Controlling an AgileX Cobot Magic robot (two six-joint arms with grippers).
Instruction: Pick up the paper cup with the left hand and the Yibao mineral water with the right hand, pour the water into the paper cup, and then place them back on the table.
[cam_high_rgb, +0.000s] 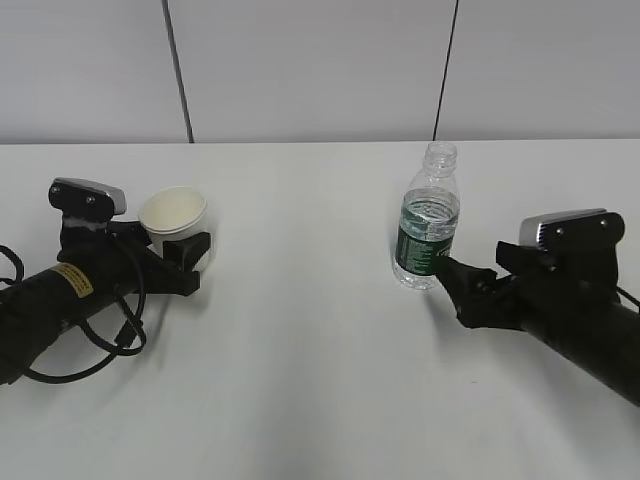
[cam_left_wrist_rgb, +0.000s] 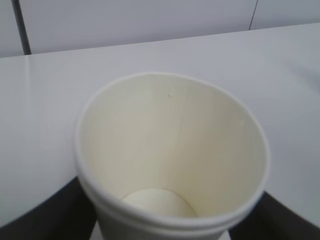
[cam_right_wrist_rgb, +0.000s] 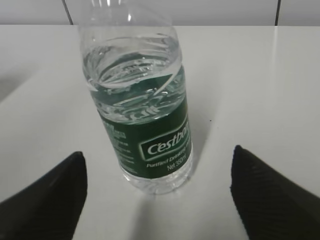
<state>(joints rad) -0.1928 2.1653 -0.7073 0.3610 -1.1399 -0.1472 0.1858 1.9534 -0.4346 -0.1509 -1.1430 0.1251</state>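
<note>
The right tool (cam_right_wrist_rgb: 157, 200) stands wide open, its fingers (cam_right_wrist_rgb: 45, 200) apart from the upright water bottle (cam_right_wrist_rgb: 145, 115), which stands on the bench (cam_high_rgb: 300, 350) just ahead. The left tool (cam_high_rgb: 180, 255) brackets the upright paper cup (cam_high_rgb: 173, 215); whether it grips, I cannot tell.

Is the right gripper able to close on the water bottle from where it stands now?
No, it must first move forward: the right gripper is open, the water bottle stands upright ahead of its fingertips, and nothing blocks it.
</note>
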